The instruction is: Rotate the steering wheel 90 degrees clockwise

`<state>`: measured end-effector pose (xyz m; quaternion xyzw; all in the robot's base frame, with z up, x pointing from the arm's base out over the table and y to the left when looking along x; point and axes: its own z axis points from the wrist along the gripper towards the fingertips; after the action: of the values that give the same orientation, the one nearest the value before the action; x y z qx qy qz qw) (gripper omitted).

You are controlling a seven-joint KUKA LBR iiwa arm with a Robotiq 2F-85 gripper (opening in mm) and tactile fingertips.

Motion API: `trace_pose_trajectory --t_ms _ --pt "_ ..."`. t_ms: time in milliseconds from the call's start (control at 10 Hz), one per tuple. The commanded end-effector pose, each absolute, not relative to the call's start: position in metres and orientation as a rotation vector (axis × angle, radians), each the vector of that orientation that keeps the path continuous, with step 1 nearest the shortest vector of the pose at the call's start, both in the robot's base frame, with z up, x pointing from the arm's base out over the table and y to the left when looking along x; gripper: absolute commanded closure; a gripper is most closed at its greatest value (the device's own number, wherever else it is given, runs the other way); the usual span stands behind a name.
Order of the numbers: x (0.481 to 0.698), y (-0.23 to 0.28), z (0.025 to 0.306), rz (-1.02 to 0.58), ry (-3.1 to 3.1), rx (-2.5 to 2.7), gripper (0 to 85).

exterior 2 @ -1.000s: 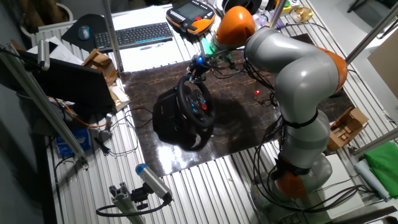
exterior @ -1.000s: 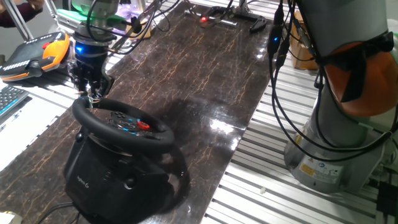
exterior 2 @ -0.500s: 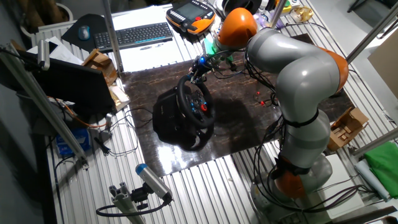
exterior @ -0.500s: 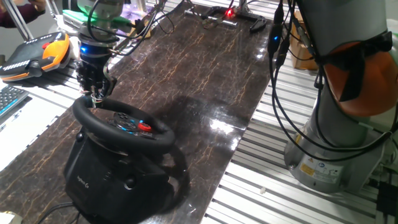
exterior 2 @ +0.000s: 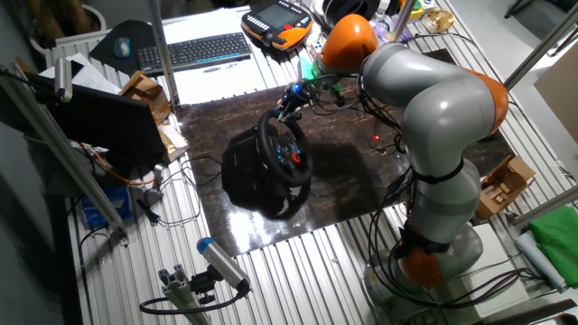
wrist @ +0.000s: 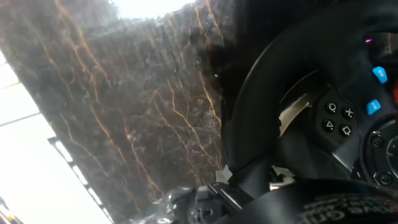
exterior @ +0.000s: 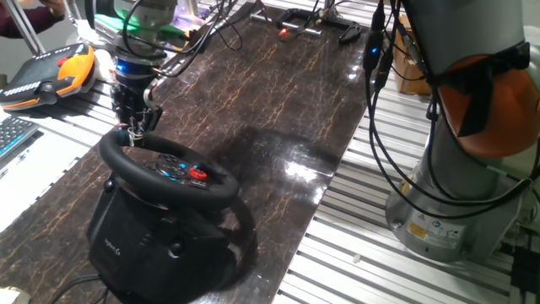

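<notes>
The black steering wheel [exterior: 164,165] sits tilted on its bulky black base [exterior: 152,241] at the near left of the dark marble tabletop [exterior: 278,93]. Red and blue hub buttons show on it. My gripper [exterior: 134,128] points down at the far edge of the rim, its fingers closed around it. In the other fixed view the wheel [exterior 2: 284,149] faces right and the gripper [exterior 2: 287,101] is at its top. The hand view shows the rim [wrist: 261,81] and hub buttons [wrist: 339,118] close up, with the rim passing through the gripper [wrist: 249,178].
An orange-and-black handheld controller [exterior: 51,72] lies at the far left, next to a keyboard [exterior 2: 194,50]. My arm's base [exterior: 456,203] stands right of the table with hanging cables [exterior: 375,67]. Black tools and a red light [exterior: 285,32] are at the table's far end.
My gripper has shifted a little to the right along the far rim, and the wheel's red hub button has moved slightly with it.
</notes>
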<state>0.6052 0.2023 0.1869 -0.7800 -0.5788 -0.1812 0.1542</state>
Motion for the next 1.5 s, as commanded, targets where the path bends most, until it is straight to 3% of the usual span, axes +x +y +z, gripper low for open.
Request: trace_pose_trajectory --t_ms 0,1400 --pt "0.605 0.201 0.186 -0.516 -1.647 -2.245 55.0" --pt "0.597 0.181 0.161 -0.483 -1.589 -2.316 55.0"
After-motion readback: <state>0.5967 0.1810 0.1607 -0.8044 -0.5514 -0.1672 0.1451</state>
